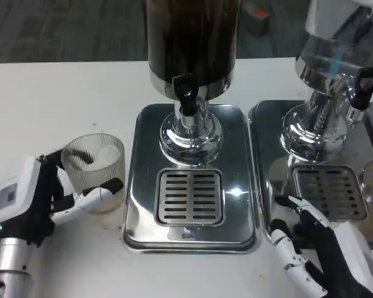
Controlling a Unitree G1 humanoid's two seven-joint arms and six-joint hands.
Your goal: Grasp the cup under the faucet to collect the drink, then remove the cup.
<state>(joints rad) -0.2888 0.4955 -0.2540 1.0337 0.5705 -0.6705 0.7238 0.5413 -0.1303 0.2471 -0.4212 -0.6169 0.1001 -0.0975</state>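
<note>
The left hand (46,202) is wrapped around the ribbed clear cup (94,167), fingers curled across its front and gripping it on the white table (62,93). To that hand's right sits the dark drink dispenser (191,43), its black faucet (186,93) above a slotted drip tray (190,196), with the cup beside the tray, not under the faucet. The right hand (317,248) rests open, fingers spread, near a second dispenser (336,56).

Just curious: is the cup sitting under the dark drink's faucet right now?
No, the cup stands left of the drip tray, held by the left hand, not beneath the faucet.
</note>
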